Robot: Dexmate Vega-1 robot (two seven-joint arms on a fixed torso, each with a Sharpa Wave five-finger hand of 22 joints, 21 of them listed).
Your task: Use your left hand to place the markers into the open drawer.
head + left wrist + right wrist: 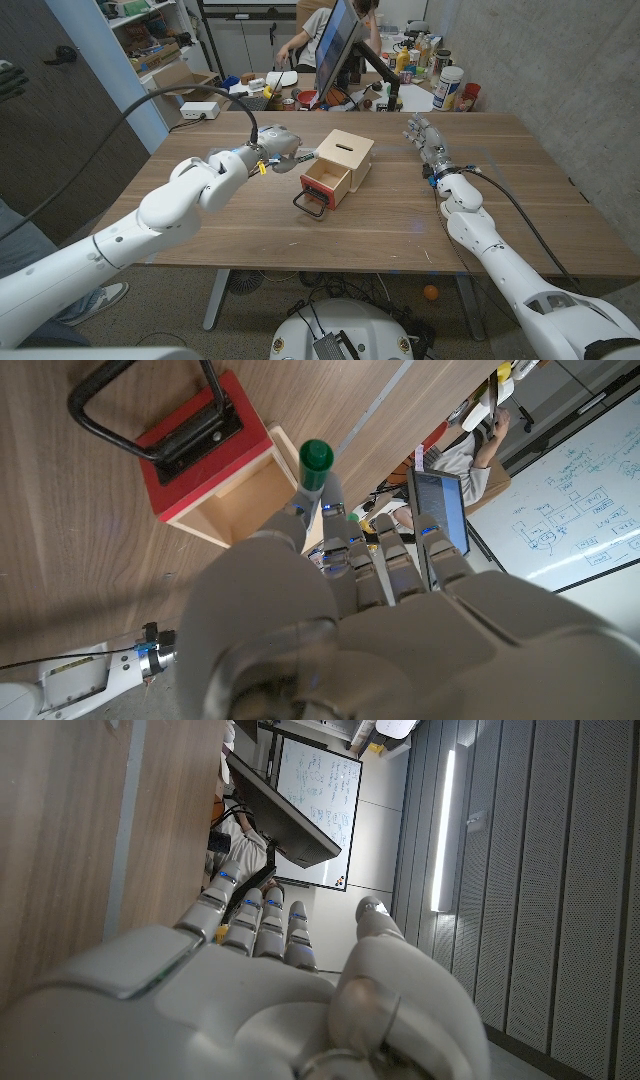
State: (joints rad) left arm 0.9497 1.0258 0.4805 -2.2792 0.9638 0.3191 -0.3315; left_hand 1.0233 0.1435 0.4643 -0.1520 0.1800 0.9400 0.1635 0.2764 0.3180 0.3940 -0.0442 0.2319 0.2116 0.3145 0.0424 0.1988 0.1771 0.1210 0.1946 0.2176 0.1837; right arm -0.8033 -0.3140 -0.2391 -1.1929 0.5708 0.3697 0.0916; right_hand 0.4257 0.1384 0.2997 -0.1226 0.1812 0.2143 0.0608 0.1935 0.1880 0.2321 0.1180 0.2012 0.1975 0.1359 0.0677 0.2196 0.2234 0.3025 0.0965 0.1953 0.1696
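A small wooden box (345,152) stands mid-table with its drawer (322,181) pulled out toward me; the drawer has a red front (195,435) and a black handle (130,410). My left hand (272,148) is just left of the box and grips a marker with a green cap (316,458). The capped end points toward the box's top; the open drawer's inside (235,505) looks bare where it shows. My right hand (425,138) stays above the table far to the right of the box, fingers straight and holding nothing.
Behind the far table edge stand a monitor (336,40), bottles and jars (447,88) and a seated person (310,25). A white power strip (200,110) lies at the back left. Bare wood (300,235) stretches in front of the drawer.
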